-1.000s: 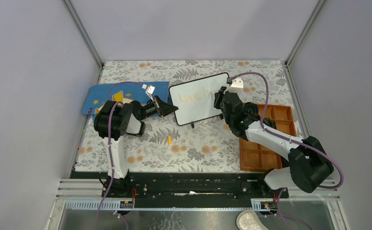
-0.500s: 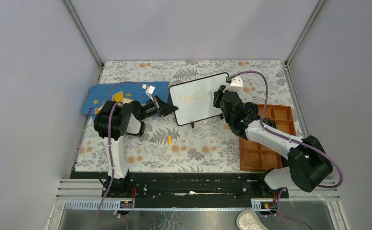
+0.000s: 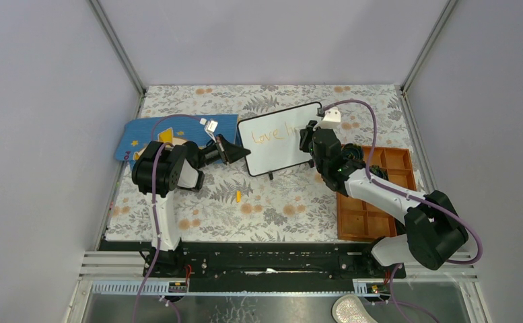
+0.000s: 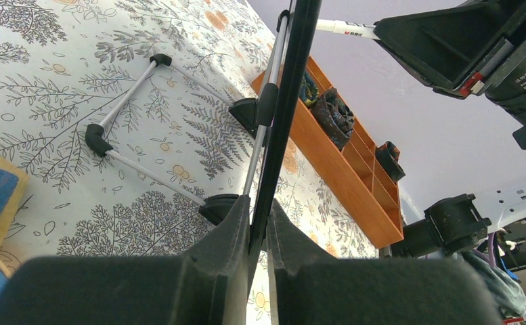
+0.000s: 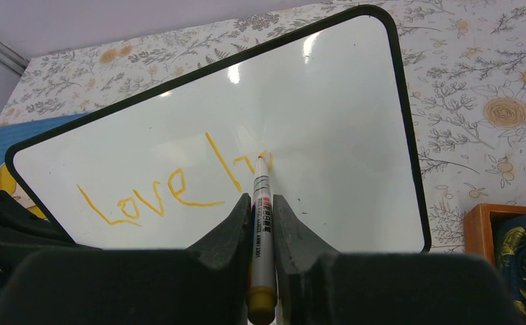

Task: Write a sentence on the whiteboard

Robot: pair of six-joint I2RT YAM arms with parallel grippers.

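The whiteboard (image 3: 280, 138) (image 5: 327, 101) leans on its stand near the middle back of the table, and its black-framed edge (image 4: 283, 115) shows end-on in the left wrist view. Orange writing, the sentence (image 5: 172, 183), reads "Love h" plus a fresh stroke. My left gripper (image 3: 239, 153) (image 4: 260, 217) is shut on the board's left edge. My right gripper (image 3: 305, 138) (image 5: 261, 203) is shut on a white marker (image 5: 260, 223) with an orange cap end, its tip touching the board beside the "h".
A blue mat (image 3: 144, 134) with yellow shapes lies at the back left under the left arm. An orange compartment tray (image 3: 373, 195) (image 4: 341, 159) holding dark items sits at the right. A small orange cap (image 3: 238, 196) lies on the floral cloth. The board's stand legs (image 4: 131, 101) rest on the cloth.
My right gripper has shifted slightly left and up along the board with the marker, adding a short stroke after the "h". The left arm has stayed still.
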